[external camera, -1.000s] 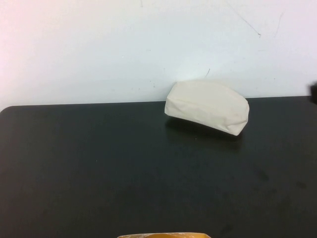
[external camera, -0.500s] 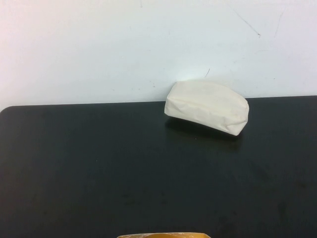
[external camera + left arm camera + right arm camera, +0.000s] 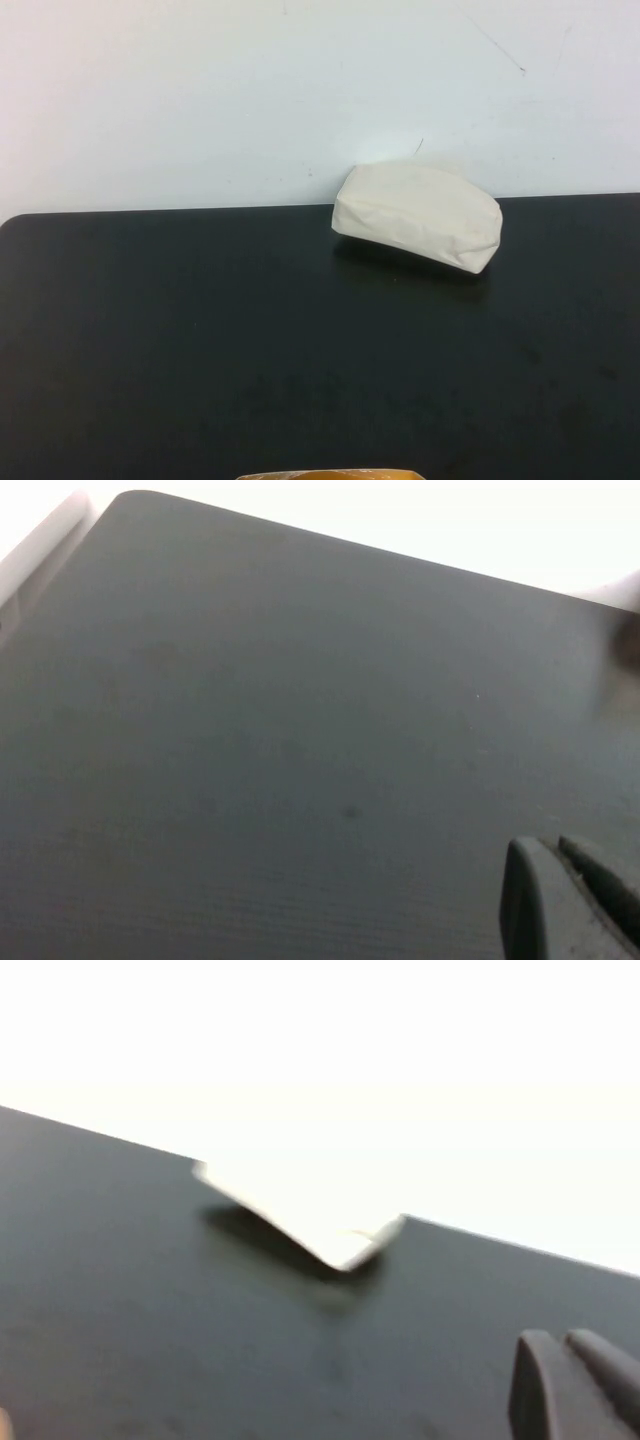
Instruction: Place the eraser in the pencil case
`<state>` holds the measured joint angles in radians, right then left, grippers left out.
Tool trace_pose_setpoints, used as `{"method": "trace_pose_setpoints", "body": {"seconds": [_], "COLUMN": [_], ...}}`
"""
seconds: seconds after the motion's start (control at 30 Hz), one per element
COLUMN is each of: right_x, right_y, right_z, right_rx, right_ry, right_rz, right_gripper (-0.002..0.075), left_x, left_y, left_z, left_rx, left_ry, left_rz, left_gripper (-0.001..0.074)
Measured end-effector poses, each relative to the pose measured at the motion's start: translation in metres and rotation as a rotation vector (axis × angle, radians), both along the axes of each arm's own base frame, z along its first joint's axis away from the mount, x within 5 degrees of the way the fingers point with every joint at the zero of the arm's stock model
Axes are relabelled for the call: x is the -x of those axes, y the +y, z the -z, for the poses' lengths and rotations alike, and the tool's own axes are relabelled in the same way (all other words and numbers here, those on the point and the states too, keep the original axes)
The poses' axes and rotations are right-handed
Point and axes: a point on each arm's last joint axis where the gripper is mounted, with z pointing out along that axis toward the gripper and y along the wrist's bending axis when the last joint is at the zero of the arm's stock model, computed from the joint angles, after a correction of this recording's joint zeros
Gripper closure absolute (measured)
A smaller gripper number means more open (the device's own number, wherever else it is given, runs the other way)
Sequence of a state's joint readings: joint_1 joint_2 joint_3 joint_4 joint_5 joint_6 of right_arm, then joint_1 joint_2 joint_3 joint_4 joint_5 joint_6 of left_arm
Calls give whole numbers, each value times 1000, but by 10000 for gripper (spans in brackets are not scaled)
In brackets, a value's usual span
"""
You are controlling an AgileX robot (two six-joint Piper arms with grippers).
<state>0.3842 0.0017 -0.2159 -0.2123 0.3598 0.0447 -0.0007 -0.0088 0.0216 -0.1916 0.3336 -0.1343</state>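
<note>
Bench (image 3: 200, 340): black, with rounded corners, set against a pale wall (image 3: 200, 90).
Left gripper (image 3: 570, 900): out of the high view; in the left wrist view its dark grey fingers (image 3: 530, 905) show at one corner, lying side by side and close together, hanging over bare bench with nothing between them.
Orange object (image 3: 330, 474): a thin sliver at the near edge of the bench, about the middle; what it is cannot be told.
Case (image 3: 418, 214): cream fabric pouch lying on its side at the far edge of the bench, right of centre, touching or just beside the wall; its right end sits a little nearer than its left. No opening shows from here.
Eraser: not visible in any view.
Right gripper (image 3: 580, 1385): out of the high view; in the right wrist view its dark fingers (image 3: 535, 1385) are close together with nothing held, well apart from the case (image 3: 300, 1210), which shows washed-out across the bench.
</note>
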Motion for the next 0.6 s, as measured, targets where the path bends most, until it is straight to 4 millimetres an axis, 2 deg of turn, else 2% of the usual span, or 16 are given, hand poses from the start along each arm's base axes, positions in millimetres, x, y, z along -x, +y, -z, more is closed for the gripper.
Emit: {"method": "trace_pose_setpoints", "body": {"seconds": [0.13, 0.3, 0.6], "right_x": [-1, -6, -12], "right_y": [-5, -8, -13], "right_z": [12, 37, 71], "right_rx": [-43, -85, -102], "right_ry": [58, 133, 178], "right_rz": [156, 304, 408], "right_gripper": [727, 727, 727], "left_x": [0, 0, 0], "left_y": [0, 0, 0], "left_z": [0, 0, 0], "left_rx": [0, 0, 0], "left_ry": [0, 0, 0], "left_rz": [0, 0, 0], "left_gripper": [736, 736, 736]}}
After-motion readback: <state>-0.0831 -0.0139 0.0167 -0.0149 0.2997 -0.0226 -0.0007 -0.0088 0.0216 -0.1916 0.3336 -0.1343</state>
